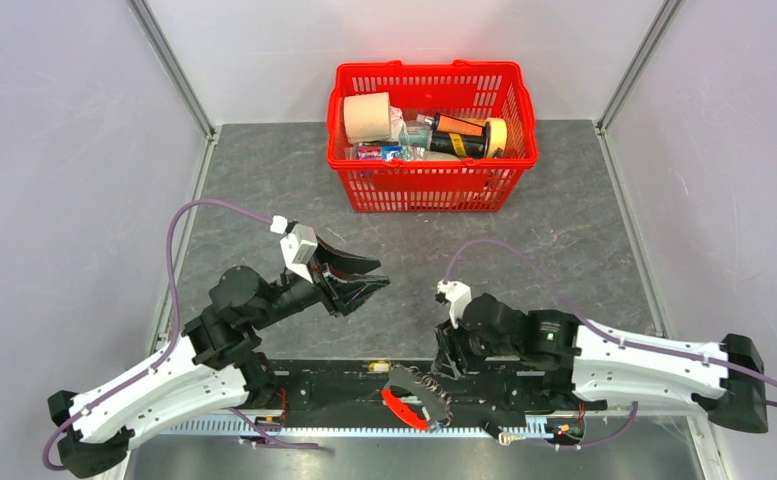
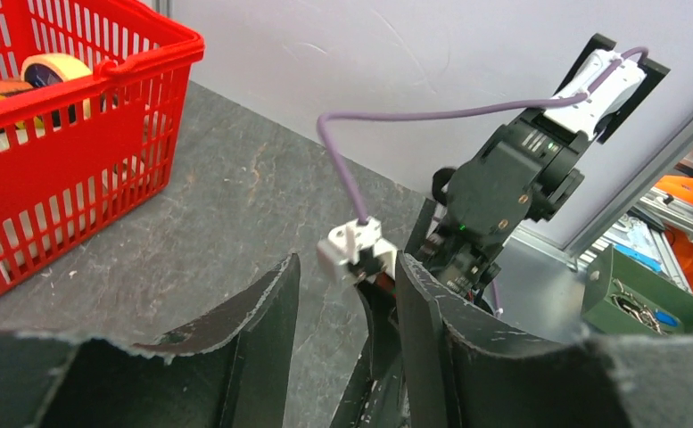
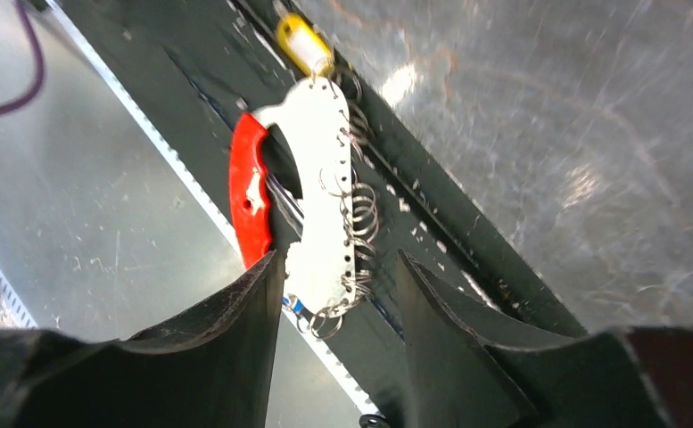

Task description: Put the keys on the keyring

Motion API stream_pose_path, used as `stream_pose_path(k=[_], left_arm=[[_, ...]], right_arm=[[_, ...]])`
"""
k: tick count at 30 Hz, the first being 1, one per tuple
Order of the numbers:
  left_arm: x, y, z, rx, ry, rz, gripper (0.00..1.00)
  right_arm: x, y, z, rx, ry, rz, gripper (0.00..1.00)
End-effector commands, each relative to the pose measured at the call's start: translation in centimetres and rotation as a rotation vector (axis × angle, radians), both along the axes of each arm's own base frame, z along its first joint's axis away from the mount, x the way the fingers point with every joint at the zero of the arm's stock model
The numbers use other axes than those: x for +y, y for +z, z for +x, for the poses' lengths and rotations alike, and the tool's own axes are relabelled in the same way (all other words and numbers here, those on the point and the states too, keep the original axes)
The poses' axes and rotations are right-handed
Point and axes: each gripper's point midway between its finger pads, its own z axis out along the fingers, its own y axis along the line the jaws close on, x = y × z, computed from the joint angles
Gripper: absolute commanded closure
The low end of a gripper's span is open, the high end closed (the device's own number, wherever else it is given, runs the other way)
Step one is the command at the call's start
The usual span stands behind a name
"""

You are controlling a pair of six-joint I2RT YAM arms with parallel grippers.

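The keyring (image 1: pixel 411 403) lies on the black base rail at the near edge, between the two arm bases. In the right wrist view it is a red curved strap (image 3: pixel 246 192) beside a pale plate (image 3: pixel 325 196) hung with several small wire rings, a yellow tag (image 3: pixel 304 45) at its far end. A bit of blue (image 3: pixel 300 305) shows under its near end. My right gripper (image 3: pixel 338 267) is open, its jaws raised above the keyring, not around it; in the top view it (image 1: pixel 442 372) points down there. A small silvery key (image 1: pixel 509 437) lies at the front edge. My left gripper (image 1: pixel 362 285) is open and empty above the table.
A red basket (image 1: pixel 434 190) holding tape rolls and bottles stands at the back middle and shows in the left wrist view (image 2: pixel 57 134). The left wrist view also shows the right arm (image 2: pixel 503 187) and a green box (image 2: pixel 646 303) beyond the table. Purple cables loop over both arms.
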Motion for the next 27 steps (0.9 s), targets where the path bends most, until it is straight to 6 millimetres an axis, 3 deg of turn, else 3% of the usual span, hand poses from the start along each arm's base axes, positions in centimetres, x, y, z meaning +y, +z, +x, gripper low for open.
stream_pose_path(k=[1, 8, 14, 21, 27], left_arm=[[0.6, 0.0, 0.2, 0.034, 0.03, -0.027, 0.49], [1.2, -0.7, 0.0, 0.041, 0.039, -0.029, 0.48], [1.4, -0.9, -0.2, 0.044, 0.035, -0.035, 0.47], [1.5, -1.1, -0.6, 0.054, 0.02, -0.042, 0.48], [1.6, -1.2, -0.9, 0.057, 0.01, -0.047, 0.47]], right_arm=[[1.4, -2.0, -2.3, 0.175, 0.013, 0.02, 0.43], [1.5, -4.2, -3.2, 0.256, -0.01, 0.028, 0.42], [2.5, -4.0, -1.6, 0.194, -0.055, 0.066, 0.43], [3.5, -5.4, -0.6, 0.164, -0.068, 0.025, 0.46], [1.7, -6.0, -0.8, 0.169, -0.09, -0.044, 0.47]])
